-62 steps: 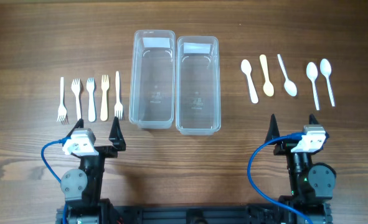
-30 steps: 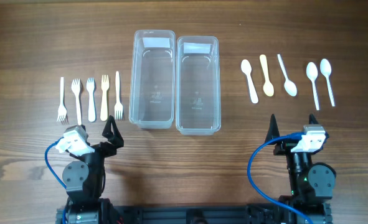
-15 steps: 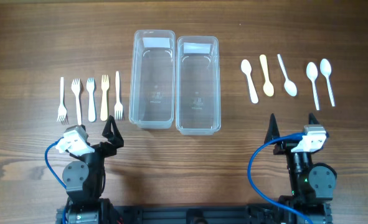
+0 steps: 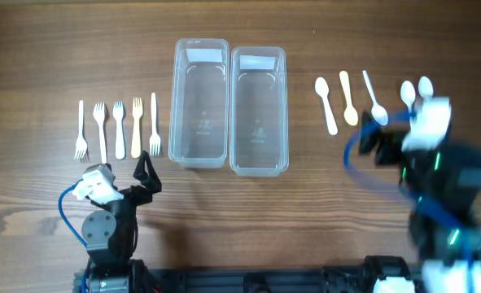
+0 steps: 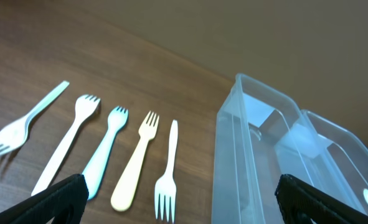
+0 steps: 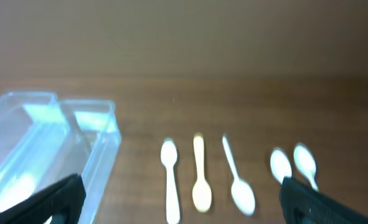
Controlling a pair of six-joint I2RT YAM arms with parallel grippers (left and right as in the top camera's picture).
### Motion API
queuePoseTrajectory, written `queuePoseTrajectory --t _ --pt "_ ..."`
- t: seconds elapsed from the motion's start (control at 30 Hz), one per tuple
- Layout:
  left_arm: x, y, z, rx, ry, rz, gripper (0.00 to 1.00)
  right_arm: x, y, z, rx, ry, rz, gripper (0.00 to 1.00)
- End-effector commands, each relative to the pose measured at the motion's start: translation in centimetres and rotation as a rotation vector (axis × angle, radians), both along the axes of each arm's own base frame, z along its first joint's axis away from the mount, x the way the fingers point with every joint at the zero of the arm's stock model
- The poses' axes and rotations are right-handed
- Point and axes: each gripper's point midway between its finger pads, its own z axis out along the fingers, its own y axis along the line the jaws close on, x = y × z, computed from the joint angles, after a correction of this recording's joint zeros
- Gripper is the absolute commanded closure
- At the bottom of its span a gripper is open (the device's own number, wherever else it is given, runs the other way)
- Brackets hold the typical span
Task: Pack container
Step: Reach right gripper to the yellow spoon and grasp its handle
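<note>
Two empty clear containers stand side by side mid-table, the left one (image 4: 199, 102) and the right one (image 4: 259, 110). Several plastic forks (image 4: 118, 129) lie in a row to their left. Several spoons (image 4: 348, 99) lie to their right. My left gripper (image 4: 124, 167) is open and empty, just short of the forks (image 5: 137, 162), with the containers (image 5: 246, 155) to its right. My right gripper (image 4: 395, 134) is blurred with motion, high over the spoons, and hides part of the two rightmost ones. It is open and empty (image 6: 184, 205), with the spoons (image 6: 200, 174) ahead of it.
The table is bare dark wood (image 4: 305, 32). The right wrist view shows the containers (image 6: 96, 143) to the left of the spoons. Blue cables loop beside both grippers.
My right arm has swung forward from the front edge to the spoons and is still moving. The left arm turned slightly left about two seconds ago and has stayed still since.
</note>
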Motion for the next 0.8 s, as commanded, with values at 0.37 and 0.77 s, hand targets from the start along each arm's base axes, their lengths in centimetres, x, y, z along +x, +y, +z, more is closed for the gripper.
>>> queuePoseTrajectory --t 0.37,0.77 --pt "0.0 0.2 -0.3 -0.014 0.006 0.014 0.00 10.8 -0.7 -5.0 -0.069 0.609 0.071 0.00" --pt "0.0 0.2 -0.3 -0.014 0.006 0.014 0.00 12.3 -0.7 -16.2 -0.078 0.887 0.122 0.32"
